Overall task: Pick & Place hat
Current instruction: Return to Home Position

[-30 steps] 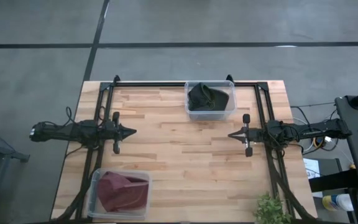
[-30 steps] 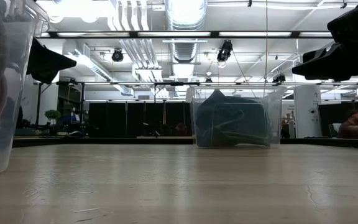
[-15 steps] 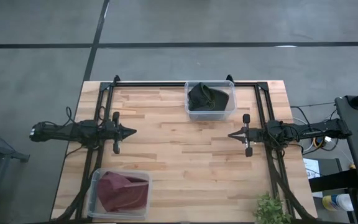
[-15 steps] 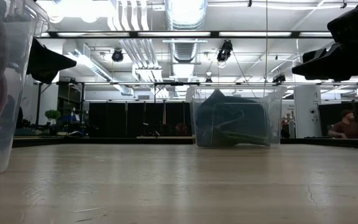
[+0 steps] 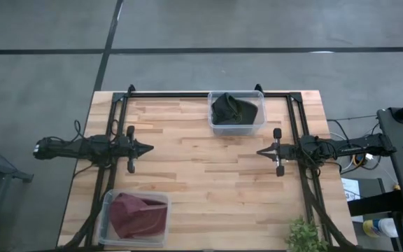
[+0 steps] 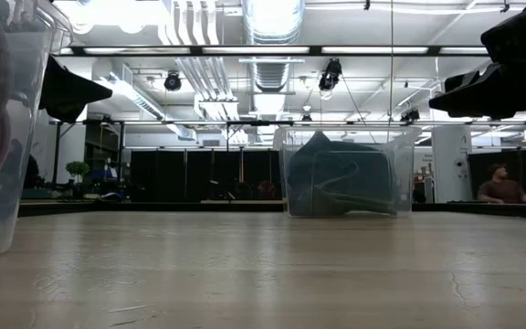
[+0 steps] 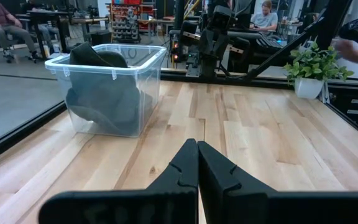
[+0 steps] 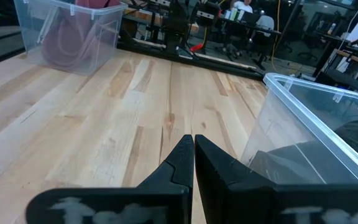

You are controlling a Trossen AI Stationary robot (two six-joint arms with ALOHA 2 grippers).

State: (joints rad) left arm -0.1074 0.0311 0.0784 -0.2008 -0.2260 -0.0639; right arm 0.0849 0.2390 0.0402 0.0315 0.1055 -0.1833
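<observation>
A dark hat [image 5: 234, 110] lies inside a clear plastic bin [image 5: 257, 95] at the table's far edge, also in the low view [image 6: 341, 174] and the left wrist view [image 7: 101, 87]. A maroon hat [image 5: 140, 215] lies in a second clear bin [image 5: 105, 210] at the near left corner, seen far off in the right wrist view [image 8: 73, 34]. My left gripper [image 5: 150, 148] hovers shut over the table's left side, pointing right [image 7: 197, 149]. My right gripper [image 5: 259, 151] hovers shut over the right side, pointing left [image 8: 193, 144]. Both are apart from the bins.
Bare wooden table top [image 5: 201, 182] spreads between the two grippers. A black frame [image 5: 208, 94] runs along the far edge and both sides. A small potted plant [image 5: 305, 236] stands at the near right corner. People sit in the room beyond the table [image 6: 503, 185].
</observation>
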